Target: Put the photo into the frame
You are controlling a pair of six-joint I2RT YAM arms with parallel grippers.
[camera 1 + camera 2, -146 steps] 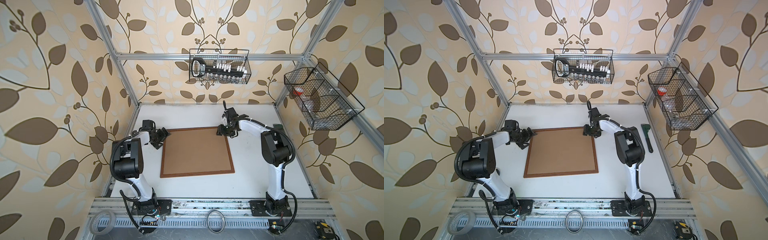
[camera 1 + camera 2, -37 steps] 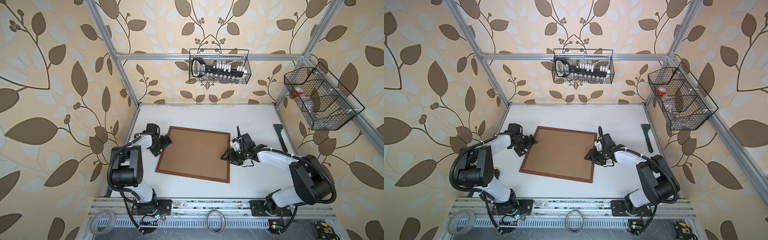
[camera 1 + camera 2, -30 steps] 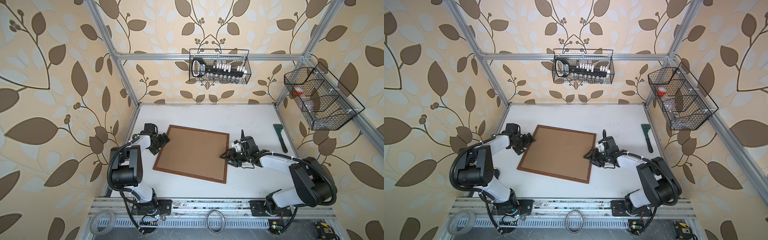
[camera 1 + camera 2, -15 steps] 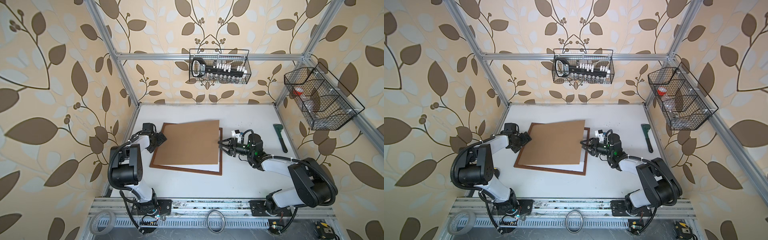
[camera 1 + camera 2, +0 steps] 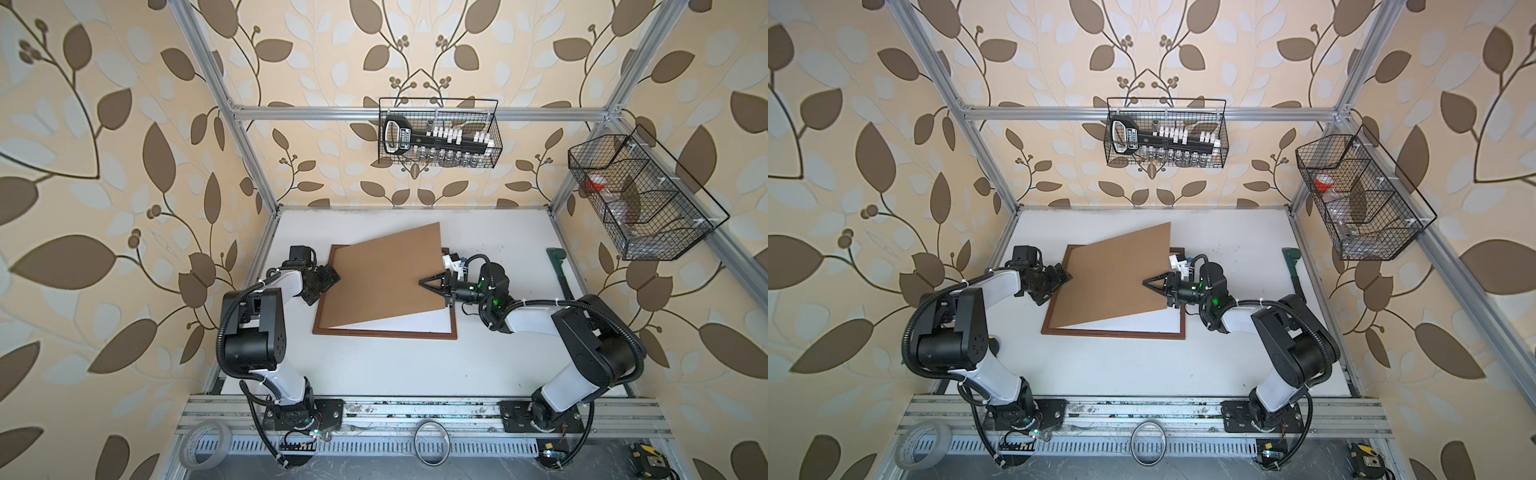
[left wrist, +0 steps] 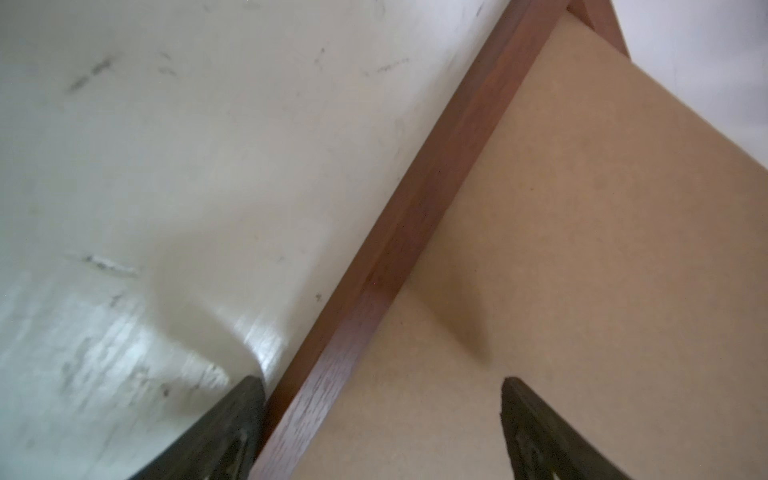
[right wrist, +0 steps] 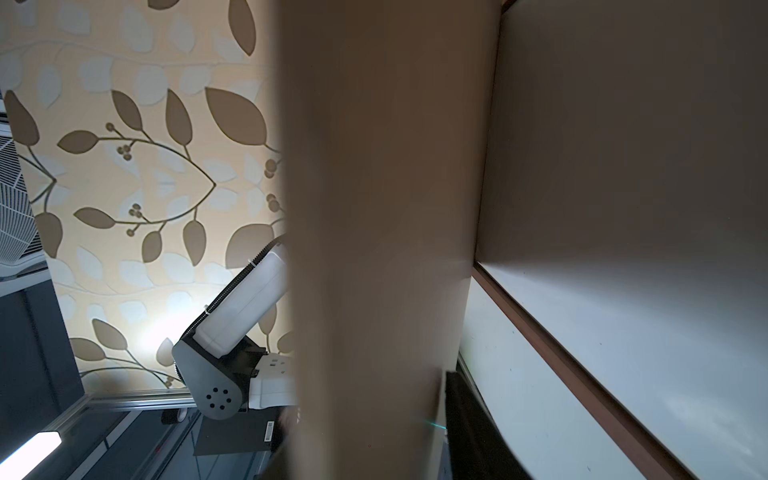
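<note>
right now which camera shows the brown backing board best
The top views: both show the whole backing board, tilted, its right edge held up off the frame by the right gripper. The left wrist view shows only a part beside the frame rail; the right wrist view only a blurred, close strip.

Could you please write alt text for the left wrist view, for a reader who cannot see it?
The left gripper stands open, its jaws straddling the reddish-brown wooden border of the frame: one dark tip over the scuffed white table, the other over the plain brown backing board. The border runs diagonally through the picture between them.
</note>
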